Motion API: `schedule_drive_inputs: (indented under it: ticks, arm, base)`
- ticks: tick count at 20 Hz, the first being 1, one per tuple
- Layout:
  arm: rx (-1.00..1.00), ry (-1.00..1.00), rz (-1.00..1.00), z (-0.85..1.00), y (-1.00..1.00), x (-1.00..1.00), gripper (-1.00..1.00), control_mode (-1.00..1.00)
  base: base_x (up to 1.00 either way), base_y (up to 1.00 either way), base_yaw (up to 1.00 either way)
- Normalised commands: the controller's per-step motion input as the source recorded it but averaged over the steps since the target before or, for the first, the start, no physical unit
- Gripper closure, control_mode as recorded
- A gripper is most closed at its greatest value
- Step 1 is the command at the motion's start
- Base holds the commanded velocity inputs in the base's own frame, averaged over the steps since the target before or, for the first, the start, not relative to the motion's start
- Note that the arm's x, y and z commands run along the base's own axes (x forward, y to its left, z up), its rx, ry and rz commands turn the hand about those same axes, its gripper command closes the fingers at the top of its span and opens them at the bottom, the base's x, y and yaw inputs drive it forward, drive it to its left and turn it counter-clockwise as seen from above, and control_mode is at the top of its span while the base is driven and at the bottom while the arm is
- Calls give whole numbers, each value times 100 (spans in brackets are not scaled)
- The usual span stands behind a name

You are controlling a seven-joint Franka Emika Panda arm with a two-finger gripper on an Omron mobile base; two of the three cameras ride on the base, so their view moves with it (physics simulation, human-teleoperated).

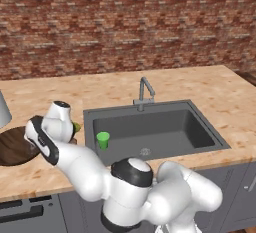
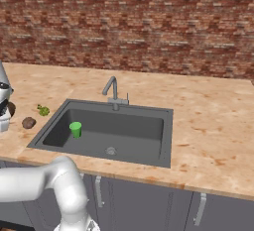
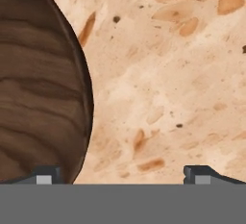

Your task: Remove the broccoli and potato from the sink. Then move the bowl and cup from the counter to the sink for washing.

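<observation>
Beside the sink, on the worktop: bowl [image 3: 38, 83] lying flat, dark wood grain, rim curving between the fingers.
Fingers: spread wide, one fingertip [image 3: 44, 176] over the bowl's edge, the other [image 3: 202, 175] over bare worktop [image 3: 158, 74], gripping nothing.
Cup [image 2: 75, 129]: standing upright inside the sink [image 2: 149, 145], near its left wall.
Potato [image 2: 29, 122]: resting on the worktop left of the sink.
Broccoli [image 2: 43, 110]: just behind the potato, apart from it.

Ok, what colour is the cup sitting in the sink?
Bright green; the cup shows best in the right base view.
</observation>
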Motion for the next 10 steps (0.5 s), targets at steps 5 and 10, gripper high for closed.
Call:
schedule_drive_inputs:
  ticks: [5,10]
  arm:
    - [-8,-7,-2,-7,0,12,-100,-100]
    - [-7,-8,-3,-8,0,14,-100,-100]
  base:
    - [0,0,0]
    - [0,0,0]
